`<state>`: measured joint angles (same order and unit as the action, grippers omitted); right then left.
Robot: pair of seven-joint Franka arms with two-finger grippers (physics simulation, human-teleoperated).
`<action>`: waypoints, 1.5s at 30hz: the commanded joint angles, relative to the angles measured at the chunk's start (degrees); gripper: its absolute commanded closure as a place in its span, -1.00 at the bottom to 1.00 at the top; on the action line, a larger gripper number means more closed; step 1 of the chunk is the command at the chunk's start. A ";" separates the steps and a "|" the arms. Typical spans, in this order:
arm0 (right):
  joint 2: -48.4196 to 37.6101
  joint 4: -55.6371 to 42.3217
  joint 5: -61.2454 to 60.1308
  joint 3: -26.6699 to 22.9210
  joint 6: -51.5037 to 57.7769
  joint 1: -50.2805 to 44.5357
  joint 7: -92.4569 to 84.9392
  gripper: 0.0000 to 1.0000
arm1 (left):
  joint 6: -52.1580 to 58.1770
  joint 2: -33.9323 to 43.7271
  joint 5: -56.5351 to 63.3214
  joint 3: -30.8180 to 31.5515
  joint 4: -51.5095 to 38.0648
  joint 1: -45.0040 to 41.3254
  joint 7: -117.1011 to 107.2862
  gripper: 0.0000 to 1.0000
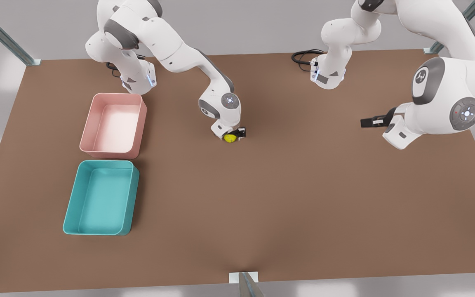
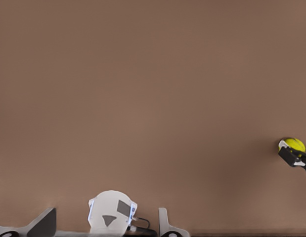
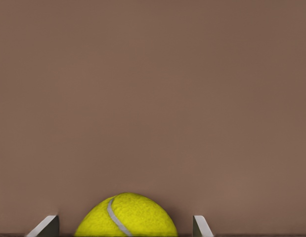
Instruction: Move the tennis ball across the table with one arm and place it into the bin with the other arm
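The right hand (image 1: pixel 234 136) straddles the ball (image 1: pixel 230 138) at mid-bench, fingers spread, not pinching. Light, fuzzy, springy: grip across its middle. The left hand (image 1: pixel 367 122) waits right, spread.

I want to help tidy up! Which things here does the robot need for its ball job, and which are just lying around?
Needed: tennis ball, teal bin, table, right gripper (jaws open around the ball), left gripper (waiting, open).
Lying about: pink tub, black cable.
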<state>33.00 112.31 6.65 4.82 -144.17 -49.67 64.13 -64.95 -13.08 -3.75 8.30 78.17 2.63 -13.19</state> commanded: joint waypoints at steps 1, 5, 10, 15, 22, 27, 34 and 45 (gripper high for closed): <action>-0.04 0.11 0.03 0.01 -0.06 -0.17 1.79 -1.00 | 2.90 -0.01 -0.21 0.05 -0.04 0.01 2.20 -1.00; 0.40 0.11 -0.06 0.01 -0.06 -0.25 1.44 -1.00 | 2.90 -0.28 -0.21 0.05 -0.13 -0.17 2.20 -1.00; 0.49 0.02 -0.06 0.19 -0.06 -0.25 0.82 -0.76 | 2.90 -0.28 -0.21 0.05 -0.21 -0.35 2.03 -1.00; 1.01 -0.33 -0.06 0.27 -0.14 0.01 0.65 -0.50 | 2.98 -0.37 -0.12 0.05 -0.30 -0.35 1.94 -1.00; -2.15 -0.33 -0.15 0.36 0.30 1.68 -0.14 -0.40 | 5.09 -0.28 -0.12 2.25 -1.01 -0.26 -4.92 -1.00; -6.02 -0.51 -0.50 0.45 3.46 10.73 -12.88 -0.40 | 3.42 -1.95 -0.03 2.25 -1.09 -0.17 -4.56 -1.00; -10.24 -8.41 -4.54 -4.55 24.10 25.67 -41.88 -0.40 | 3.42 -1.95 -0.12 2.34 -1.18 -0.35 -4.56 -1.00; -5.84 -14.40 -7.00 -24.69 26.58 29.98 -83.29 -0.40 | 3.33 -1.95 -0.03 2.69 -1.09 -0.70 -4.56 -1.00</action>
<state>26.93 97.96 -0.39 -19.42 -120.05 -19.81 24.74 -61.62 -15.09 -3.81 10.94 77.05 1.92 -16.44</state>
